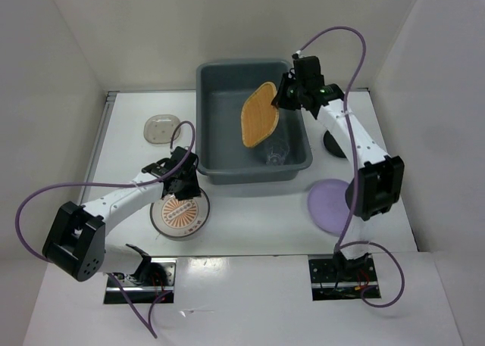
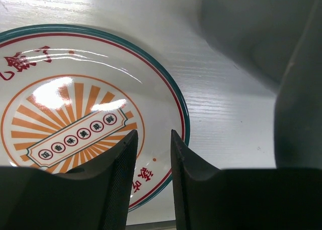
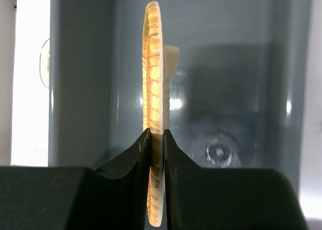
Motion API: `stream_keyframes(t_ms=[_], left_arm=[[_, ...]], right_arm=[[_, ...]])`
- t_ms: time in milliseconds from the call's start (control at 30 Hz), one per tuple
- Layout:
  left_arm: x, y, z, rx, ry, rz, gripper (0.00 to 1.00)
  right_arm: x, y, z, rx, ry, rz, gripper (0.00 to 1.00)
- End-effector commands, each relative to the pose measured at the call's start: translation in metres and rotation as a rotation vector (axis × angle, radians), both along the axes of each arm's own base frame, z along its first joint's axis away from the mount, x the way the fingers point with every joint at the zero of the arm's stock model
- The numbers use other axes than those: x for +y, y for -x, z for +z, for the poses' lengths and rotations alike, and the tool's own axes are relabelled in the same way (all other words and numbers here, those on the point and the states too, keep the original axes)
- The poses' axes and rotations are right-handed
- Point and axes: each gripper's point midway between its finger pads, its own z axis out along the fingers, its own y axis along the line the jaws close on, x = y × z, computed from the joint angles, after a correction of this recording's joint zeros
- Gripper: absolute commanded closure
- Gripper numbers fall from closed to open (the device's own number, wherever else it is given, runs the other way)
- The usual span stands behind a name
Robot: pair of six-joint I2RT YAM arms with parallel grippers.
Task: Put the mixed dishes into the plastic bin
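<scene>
The right gripper (image 3: 156,133) pinches the bamboo tray (image 3: 153,64) by its rim, up on edge over the plastic bin (image 1: 203,119). It looks light and stiff. The left gripper (image 2: 153,135), slightly spread, hangs over the slippery-looking sunburst plate (image 2: 75,109).

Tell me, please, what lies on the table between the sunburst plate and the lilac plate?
Nothing lies there. Between the sunburst plate and the lilac plate there is only bare white table, as the top view shows.

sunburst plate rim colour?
Teal edge, thin red line inside, on the sunburst plate. Best in left wrist view.
</scene>
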Motion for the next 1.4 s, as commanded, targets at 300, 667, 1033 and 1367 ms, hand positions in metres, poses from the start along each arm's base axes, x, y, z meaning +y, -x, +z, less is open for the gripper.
stream_keyframes(t_ms=[300, 667, 1033, 1367], left_arm=[[-0.004, -0.004, 0.003, -0.03, 0.008, -0.038, 0.6], [-0.007, -0.006, 0.001, -0.035, 0.014, -0.05, 0.59], [-0.007, -0.005, -0.003, -0.026, 0.01, -0.05, 0.59], [-0.007, -0.005, -0.003, -0.026, 0.01, -0.05, 0.55]], right_arm=[[0.038, -0.082, -0.018, -0.065, -0.048, 0.072, 1.0], [0.053, -0.117, -0.073, 0.022, -0.033, 0.085, 1.0], [0.031, -0.122, -0.157, 0.17, 0.098, 0.03, 0.93], [0.022, -0.128, -0.186, 0.22, 0.131, 0.002, 0.71]])
